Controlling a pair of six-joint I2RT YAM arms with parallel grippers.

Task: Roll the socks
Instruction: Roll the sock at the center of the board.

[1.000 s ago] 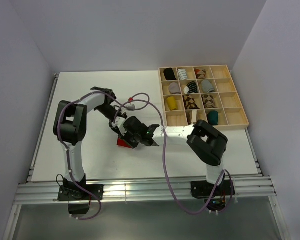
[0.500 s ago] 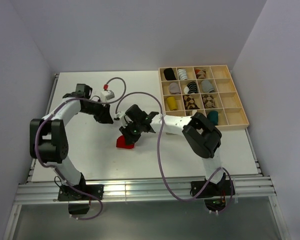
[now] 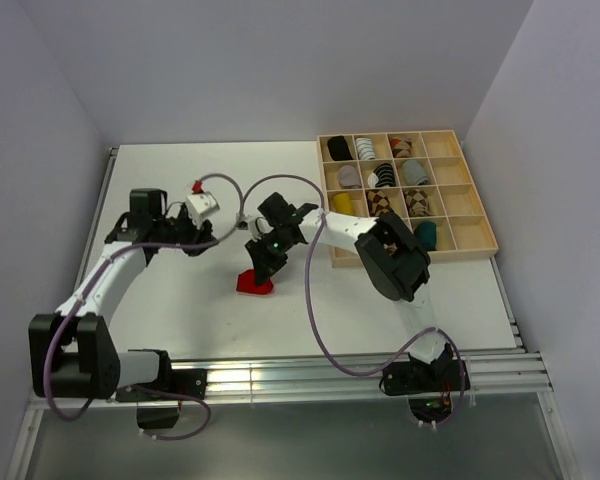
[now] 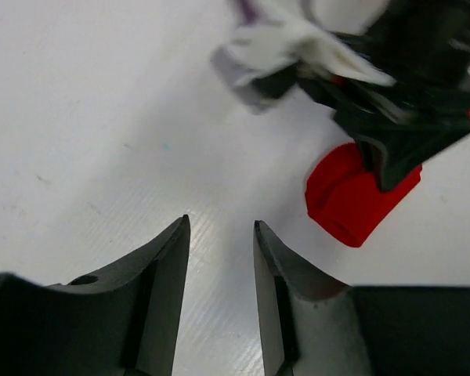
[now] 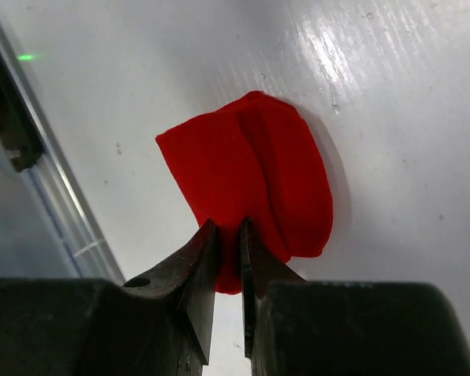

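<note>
The wooden tray (image 3: 466, 203) holds rolled sock bundles (image 3: 380, 176). The left end effector (image 4: 219, 227) is open, empty; the right end effector (image 5: 227, 227) is nearly closed at the red sock (image 5: 251, 164), grip unclear.

Plain red sock (image 3: 252, 283), loosely rolled, mid white table (image 3: 160, 310)

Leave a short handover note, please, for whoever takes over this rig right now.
Left gripper: open, empty, over the white table.
Right gripper: jaws nearly together at the red fabric sock's edge; a pinch is unclear.
Red sock: loosely rolled on the table, outside the wooden compartment tray.
Done: rolled bundles, including a dark teal one, sit in the tray.
Left: probably tighten this roll and tray it.
</note>
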